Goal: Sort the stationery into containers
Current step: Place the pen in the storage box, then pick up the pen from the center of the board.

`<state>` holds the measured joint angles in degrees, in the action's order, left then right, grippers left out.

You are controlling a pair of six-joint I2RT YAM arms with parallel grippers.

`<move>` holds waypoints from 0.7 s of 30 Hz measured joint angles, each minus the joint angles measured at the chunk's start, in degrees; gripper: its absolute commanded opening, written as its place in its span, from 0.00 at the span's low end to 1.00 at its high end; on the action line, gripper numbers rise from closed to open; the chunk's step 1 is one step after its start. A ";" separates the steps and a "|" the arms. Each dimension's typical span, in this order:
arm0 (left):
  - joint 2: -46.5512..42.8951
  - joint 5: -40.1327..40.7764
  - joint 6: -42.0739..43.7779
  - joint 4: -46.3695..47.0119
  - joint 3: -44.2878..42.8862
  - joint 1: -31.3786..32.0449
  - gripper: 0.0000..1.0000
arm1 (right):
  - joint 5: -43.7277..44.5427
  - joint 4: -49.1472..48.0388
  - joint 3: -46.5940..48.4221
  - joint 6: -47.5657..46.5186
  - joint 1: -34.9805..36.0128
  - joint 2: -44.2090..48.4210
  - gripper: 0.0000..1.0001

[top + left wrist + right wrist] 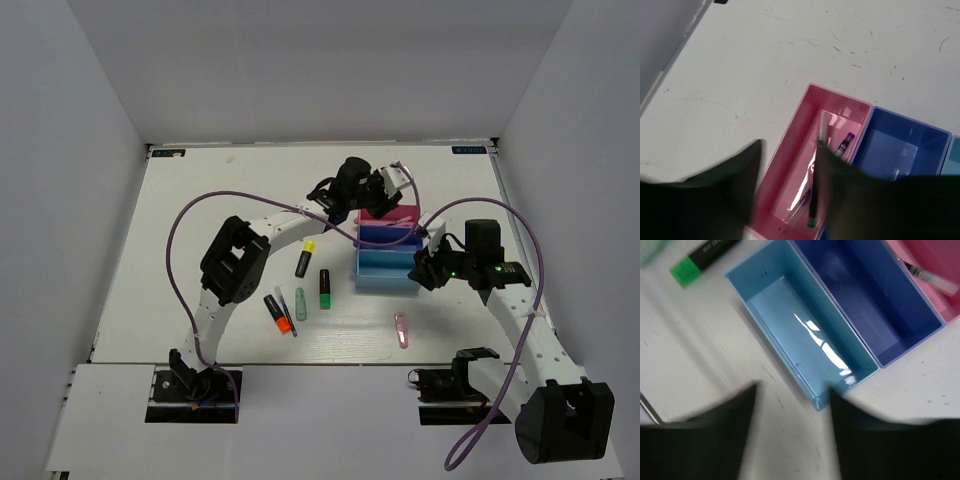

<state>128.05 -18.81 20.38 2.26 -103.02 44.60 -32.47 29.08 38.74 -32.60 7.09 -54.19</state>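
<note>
Left gripper [789,152] — jaws well apart, nothing between them as far as I can see. It hangs over the pink tray [799,130]. In that tray, right beside one finger, lies a thin pen [813,202] w/ a clear barrel, plus a small purple-marked item [845,142].

Right gripper [792,392] is also wide open and empty, above bare table at a corner of the light blue tray [755,285]. That tray and the dark blue tray [860,315] next to it show nothing inside.

Loose on the table, well apart from the trays on the left arm's side:
- yellow highlighter [305,258]
- green highlighter [325,288]
- orange highlighter [279,313]
- second thin pen [288,310]
- pale green stick [301,303]

The pink clip [402,330] lies alone, near the right arm.

Handling, my guess: all light, stiff plastic. The smooth round barrels are apt to roll or squirt out, so pinch mid-barrel w/ jaws square across the long axis. Pens and stick are thin, so the fingers must close nearly all the way, tips close to the tabletop. The clip is flat and low — prob. the fiddliest. Take it across its narrow sides.

Writing: there is pale print on the green highlighter's black barrel, too blurred to read. The purple marking is likewise unreadable. No brand is legible.
</note>
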 measured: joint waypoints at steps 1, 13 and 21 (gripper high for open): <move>-0.98 0.28 -0.74 0.61 1.33 -0.02 0.32 | -0.09 -0.39 -0.02 0.37 0.02 0.04 0.07; -52.92 17.70 -17.79 -13.27 34.25 -4.24 0.69 | -16.11 6.71 13.77 8.90 5.81 -17.90 0.70; -88.72 30.71 -32.00 -34.36 67.49 -19.34 1.00 | 2.78 5.46 27.85 15.32 38.56 -32.87 0.43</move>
<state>39.33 11.90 -11.62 -32.10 -35.53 25.26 -29.69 34.54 66.59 -17.28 45.65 -87.07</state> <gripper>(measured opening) 0.967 0.424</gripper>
